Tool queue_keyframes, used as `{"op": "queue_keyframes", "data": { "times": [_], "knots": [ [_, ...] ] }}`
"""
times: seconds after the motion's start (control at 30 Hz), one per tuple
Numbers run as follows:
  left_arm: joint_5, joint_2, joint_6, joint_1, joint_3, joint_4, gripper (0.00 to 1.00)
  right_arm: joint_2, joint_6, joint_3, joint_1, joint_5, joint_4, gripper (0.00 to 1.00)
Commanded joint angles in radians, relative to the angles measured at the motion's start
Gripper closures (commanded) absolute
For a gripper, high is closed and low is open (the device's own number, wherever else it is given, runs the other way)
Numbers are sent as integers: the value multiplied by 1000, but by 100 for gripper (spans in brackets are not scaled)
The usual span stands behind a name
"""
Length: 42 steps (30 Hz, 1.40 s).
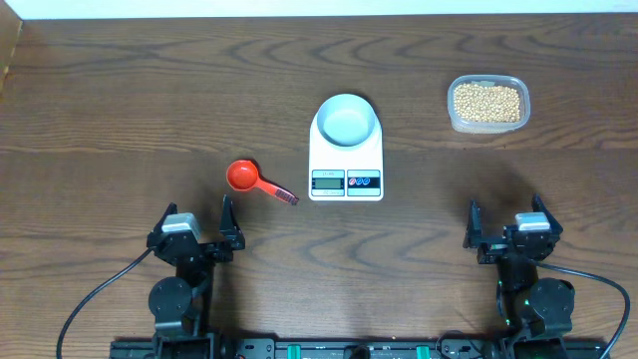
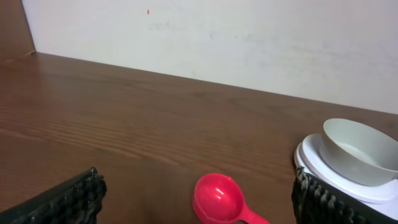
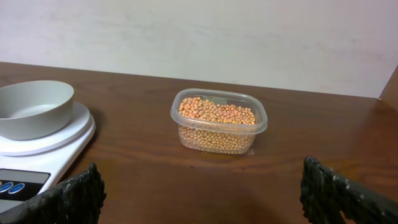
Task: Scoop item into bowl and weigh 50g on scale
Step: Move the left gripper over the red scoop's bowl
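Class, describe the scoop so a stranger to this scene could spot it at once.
Start at the white scale mid-table, carrying the bowl. Beside its display, on the robot's left, lies the scoop. It alone is red, with a short handle.

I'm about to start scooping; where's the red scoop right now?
Overhead, the red scoop lies on the table just left of the scale, ahead of the left gripper.

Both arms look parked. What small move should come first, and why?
Probably the open left gripper moves to the red scoop lying just ahead of it. The bowl on the scale is empty and the beans are all in the clear tub.
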Motion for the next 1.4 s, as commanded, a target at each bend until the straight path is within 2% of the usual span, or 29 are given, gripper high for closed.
{"op": "queue_keyframes", "data": {
  "times": [0.0, 0.2, 0.6, 0.8, 1.13, 1.37],
  "knots": [
    [5, 20, -9, -2, 64, 8, 2, -6, -10, -2, 7, 14, -2, 1],
    [6, 148, -9, -2, 149, 1, 2, -6, -10, -2, 7, 14, -2, 1],
    [6, 564, 40, -2, 420, 2, 2, -6, -10, -2, 7, 14, -2, 1],
    [14, 697, 40, -2, 539, -9, 2, -6, -10, -2, 7, 14, -2, 1],
    [21, 806, -23, -2, 769, -195, 2, -6, -10, -2, 7, 14, -2, 1],
    [16, 898, -141, -2, 941, -393, 2, -6, -10, -2, 7, 14, -2, 1]
  ]
}}
